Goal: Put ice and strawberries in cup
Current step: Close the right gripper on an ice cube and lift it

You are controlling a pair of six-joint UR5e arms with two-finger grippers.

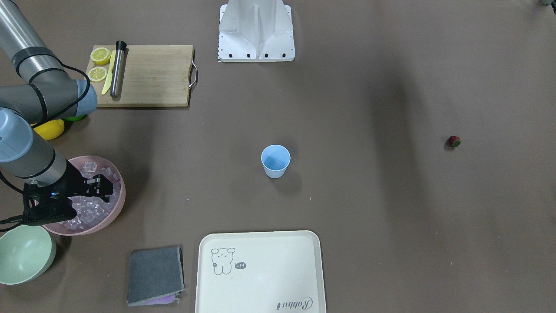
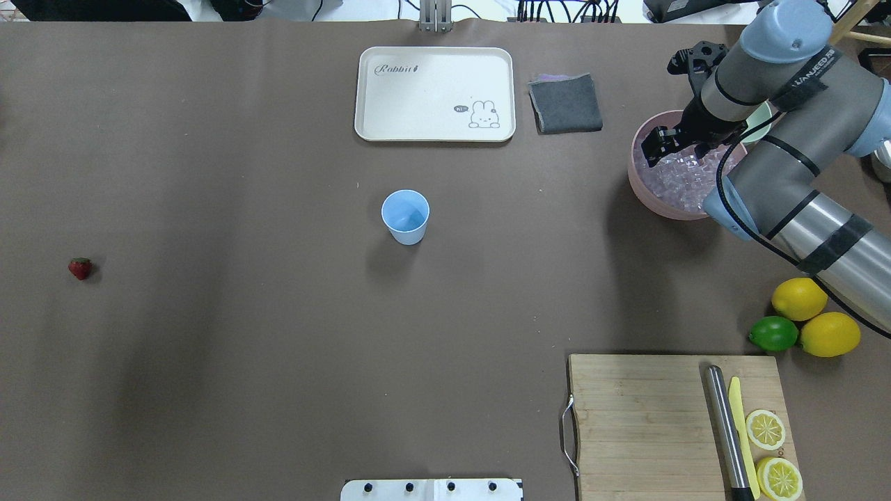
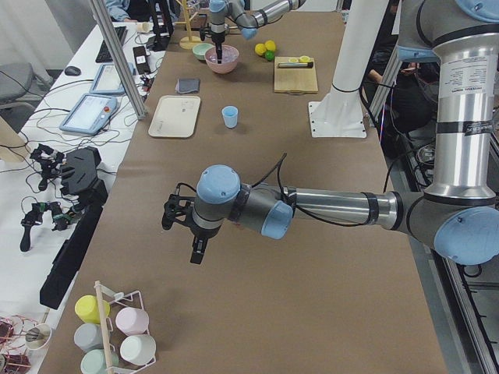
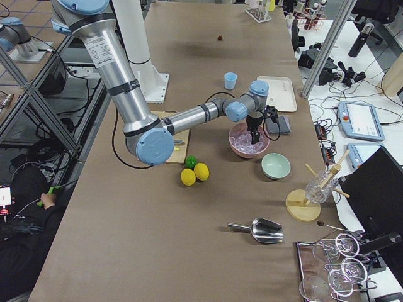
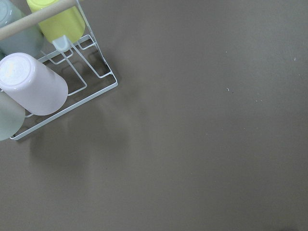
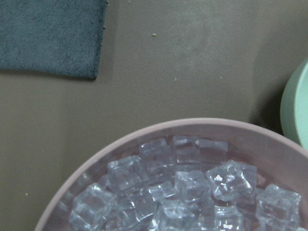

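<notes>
Picking one cube cleanly looks like the step in hand. The right gripper [image 1: 104, 187] hangs low over the ice [image 6: 192, 185] in the pink bowl [image 6: 144, 131]. I would bring it straight down on a cube that sits high in the heap and away from the rim, so the fingers meet flat sides rather than a corner or two cubes at once. How wide its jaws stand I cannot tell. The ice is a heap of small clear cubes, glassy with bright glints, and probably slippery. Farther off, the cup [image 2: 405, 216] stands upright mid-table, light blue and apparently empty, well apart from the bowl. Farthest, the strawberry [image 2: 80, 268] lies alone, small and red. The left gripper [image 3: 196, 251] hovers over bare table beside a rack of cups [image 5: 33, 82], and its opening cannot be judged.
</notes>
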